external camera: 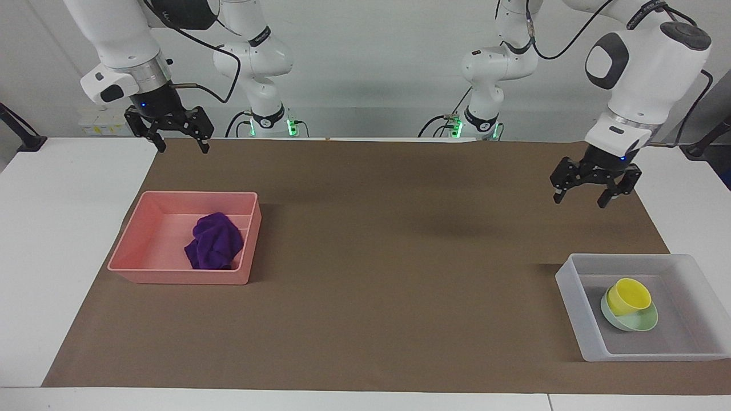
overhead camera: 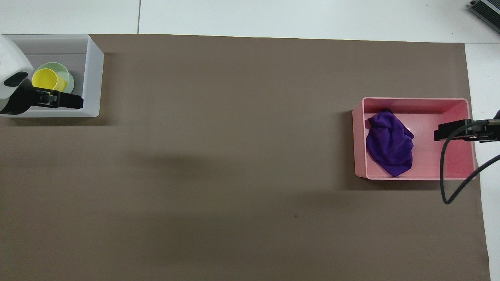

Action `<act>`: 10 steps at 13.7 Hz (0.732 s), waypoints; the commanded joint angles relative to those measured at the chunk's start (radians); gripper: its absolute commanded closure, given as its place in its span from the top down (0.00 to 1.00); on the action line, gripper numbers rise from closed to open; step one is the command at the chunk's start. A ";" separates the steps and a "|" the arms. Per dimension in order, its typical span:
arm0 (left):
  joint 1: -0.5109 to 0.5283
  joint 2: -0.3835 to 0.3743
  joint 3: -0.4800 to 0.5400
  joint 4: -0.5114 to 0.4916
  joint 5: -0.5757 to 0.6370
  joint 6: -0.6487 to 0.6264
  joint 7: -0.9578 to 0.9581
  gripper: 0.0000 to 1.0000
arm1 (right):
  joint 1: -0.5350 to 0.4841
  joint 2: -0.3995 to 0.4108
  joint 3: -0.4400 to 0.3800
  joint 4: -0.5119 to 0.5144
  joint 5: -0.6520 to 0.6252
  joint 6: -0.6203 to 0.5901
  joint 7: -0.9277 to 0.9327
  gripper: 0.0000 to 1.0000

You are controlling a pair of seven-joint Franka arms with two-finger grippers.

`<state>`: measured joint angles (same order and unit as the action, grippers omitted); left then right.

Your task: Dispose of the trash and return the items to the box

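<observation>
Both claws: my left gripper (external camera: 581, 197) and right gripper (external camera: 178, 142) spread wide, empty, raised.
cup (external camera: 628, 295): in bowl (external camera: 637, 324), in box (external camera: 594, 342).
cloth (external camera: 214, 241): in pink tray (external camera: 171, 275).

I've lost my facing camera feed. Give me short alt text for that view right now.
Both grippers hang open and empty above the brown mat. The purple cloth lies in the pink tray below the right gripper; the yellow cup sits tilted in the mint-green bowl inside the translucent box, the left gripper raised nearby.
</observation>
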<state>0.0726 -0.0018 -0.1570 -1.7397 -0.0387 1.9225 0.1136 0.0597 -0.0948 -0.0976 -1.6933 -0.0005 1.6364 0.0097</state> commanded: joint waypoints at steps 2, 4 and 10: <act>-0.106 -0.043 0.007 -0.011 0.082 -0.100 -0.087 1.00 | 0.002 -0.013 0.013 -0.019 -0.029 -0.013 0.010 1.00; -0.123 -0.023 0.005 0.072 0.080 -0.172 -0.112 1.00 | 0.003 0.007 0.013 0.023 -0.029 -0.053 0.013 1.00; -0.119 0.043 0.005 0.243 0.074 -0.330 -0.111 1.00 | -0.006 0.018 0.012 0.024 -0.010 -0.043 0.053 1.00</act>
<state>-0.0430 0.0207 -0.1531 -1.5317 0.0156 1.6286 0.0142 0.0606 -0.0866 -0.0902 -1.6811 -0.0061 1.6072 0.0389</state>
